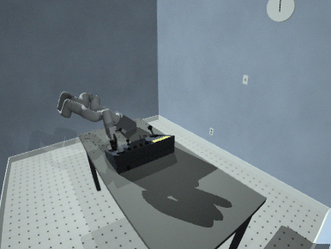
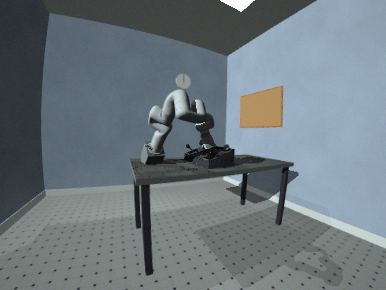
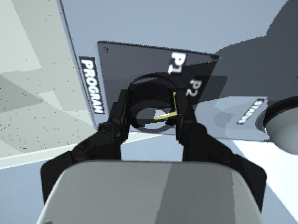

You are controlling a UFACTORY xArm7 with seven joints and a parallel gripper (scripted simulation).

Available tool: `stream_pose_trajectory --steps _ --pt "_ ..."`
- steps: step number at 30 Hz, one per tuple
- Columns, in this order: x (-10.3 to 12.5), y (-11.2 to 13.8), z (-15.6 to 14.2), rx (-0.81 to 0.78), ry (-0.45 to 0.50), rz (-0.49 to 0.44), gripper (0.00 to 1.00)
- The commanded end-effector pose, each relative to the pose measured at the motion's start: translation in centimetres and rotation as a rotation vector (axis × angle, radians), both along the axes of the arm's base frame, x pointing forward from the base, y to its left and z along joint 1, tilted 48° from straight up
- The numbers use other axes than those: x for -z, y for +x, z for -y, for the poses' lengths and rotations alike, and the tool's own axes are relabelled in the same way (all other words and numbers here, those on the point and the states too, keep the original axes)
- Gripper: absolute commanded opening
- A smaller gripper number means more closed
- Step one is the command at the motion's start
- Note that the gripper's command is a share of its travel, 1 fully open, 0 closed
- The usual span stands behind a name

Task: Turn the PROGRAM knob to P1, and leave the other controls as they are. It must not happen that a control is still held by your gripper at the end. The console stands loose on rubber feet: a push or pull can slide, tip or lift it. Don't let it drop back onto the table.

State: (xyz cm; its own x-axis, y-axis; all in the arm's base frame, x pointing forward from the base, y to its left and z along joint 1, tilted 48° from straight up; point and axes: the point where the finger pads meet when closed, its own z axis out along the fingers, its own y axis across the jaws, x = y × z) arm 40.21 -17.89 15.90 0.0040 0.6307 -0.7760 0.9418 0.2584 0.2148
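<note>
The dark console (image 1: 141, 152) stands on the table near its far end; it also shows in the exterior view (image 2: 214, 156). In the wrist view the round PROGRAM knob (image 3: 152, 104) sits on a dark plate with the labels PROGRAM (image 3: 94, 85), P1 (image 3: 177, 62) and P2 (image 3: 193, 87). My gripper (image 3: 152, 100) is shut on the knob, one finger on each side. The knob's yellow pointer (image 3: 168, 115) lies toward the right finger, its tip under the P2 label. In the top view the gripper (image 1: 114, 143) is at the console's left end.
A label reading STATUS (image 3: 249, 112) and the rim of a round control (image 3: 282, 120) lie right of the knob. A small lever (image 1: 150, 129) and a yellow strip (image 1: 159, 139) are on the console's right part. The arm's base (image 2: 151, 155) stands on the table's far end.
</note>
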Motion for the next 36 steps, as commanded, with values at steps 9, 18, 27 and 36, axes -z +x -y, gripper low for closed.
stream_pose_trajectory --steps 9,18,27,36 --pt "-0.07 0.09 -0.07 -0.138 -0.074 -0.168 0.00" --pt "-0.07 0.09 -0.07 -0.239 -0.132 -0.293 0.00" --pt "-0.07 0.09 -0.07 -0.303 -0.168 -0.372 0.00" --pt "-0.07 0.09 -0.07 -0.365 -0.203 -0.448 0.00"
